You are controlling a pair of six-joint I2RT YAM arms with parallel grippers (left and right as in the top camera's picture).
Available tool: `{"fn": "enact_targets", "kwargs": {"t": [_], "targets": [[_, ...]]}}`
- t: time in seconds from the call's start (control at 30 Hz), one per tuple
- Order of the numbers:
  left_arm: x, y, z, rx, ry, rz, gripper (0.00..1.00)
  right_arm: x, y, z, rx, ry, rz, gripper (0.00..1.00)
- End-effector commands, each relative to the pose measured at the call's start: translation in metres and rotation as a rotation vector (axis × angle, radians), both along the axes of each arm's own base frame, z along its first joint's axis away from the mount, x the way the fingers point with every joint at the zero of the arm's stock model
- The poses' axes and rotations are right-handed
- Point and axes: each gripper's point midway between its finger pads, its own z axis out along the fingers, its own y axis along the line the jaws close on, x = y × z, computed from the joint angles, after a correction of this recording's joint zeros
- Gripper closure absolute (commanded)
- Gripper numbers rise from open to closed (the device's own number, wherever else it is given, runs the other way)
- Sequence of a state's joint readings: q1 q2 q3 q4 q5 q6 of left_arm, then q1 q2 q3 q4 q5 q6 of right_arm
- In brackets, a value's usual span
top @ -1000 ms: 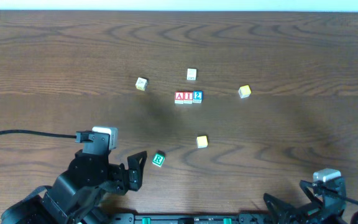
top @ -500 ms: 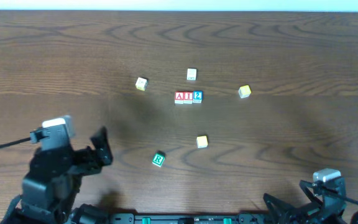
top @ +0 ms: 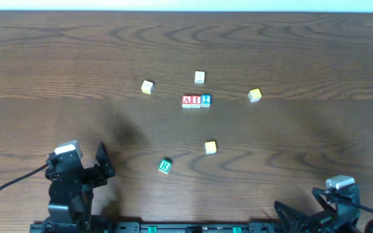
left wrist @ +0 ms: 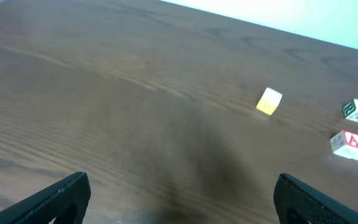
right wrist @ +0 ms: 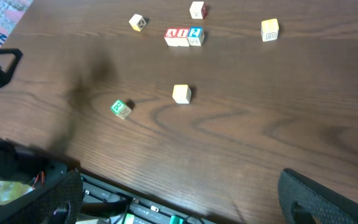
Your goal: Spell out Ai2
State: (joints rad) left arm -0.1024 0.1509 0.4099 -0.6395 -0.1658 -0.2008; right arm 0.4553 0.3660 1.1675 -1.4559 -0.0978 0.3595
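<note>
Three letter cubes stand touching in a row at mid-table: red "A", red "I" and blue-and-white "2". The right wrist view shows the same row, "A", "I", "2". The left wrist view catches the red-lettered cubes at its right edge. My left gripper is open and empty near the front left edge, far from the row; its fingers are wide apart. My right gripper is open and empty at the front right, fingers wide apart.
A green "R" cube and a yellow cube lie in front of the row. A pale cube, a white cube and a yellow cube lie around it. The table's front rail runs under the right gripper.
My left arm has pulled back from beside the green "R" cube, first left, then down toward the front left edge. The right arm and all cubes have not moved.
</note>
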Motion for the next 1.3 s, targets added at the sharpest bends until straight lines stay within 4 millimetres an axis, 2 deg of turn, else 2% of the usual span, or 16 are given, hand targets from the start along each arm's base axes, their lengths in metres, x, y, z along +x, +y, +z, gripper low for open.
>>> {"fn": "enact_targets", "kwargs": {"t": [0.0,0.27,0.53,1.27], "targets": [[0.001,-0.001,-0.014,0.003,-0.006,-0.017,0.05,-0.001,0.000,-0.001,0.004,0.005,-0.002,0.01],[0.006,0.000,-0.044,0.004,-0.010,-0.007,0.05,-0.001,0.000,-0.001,0.004,0.005,-0.002,0.01],[0.013,-0.009,-0.064,-0.019,-0.013,-0.052,0.05,-0.001,0.000,-0.001,0.004,0.005,-0.002,0.01],[0.013,-0.009,-0.065,-0.019,-0.012,-0.053,0.04,-0.001,0.000,-0.001,0.004,0.005,-0.002,0.01]]}}
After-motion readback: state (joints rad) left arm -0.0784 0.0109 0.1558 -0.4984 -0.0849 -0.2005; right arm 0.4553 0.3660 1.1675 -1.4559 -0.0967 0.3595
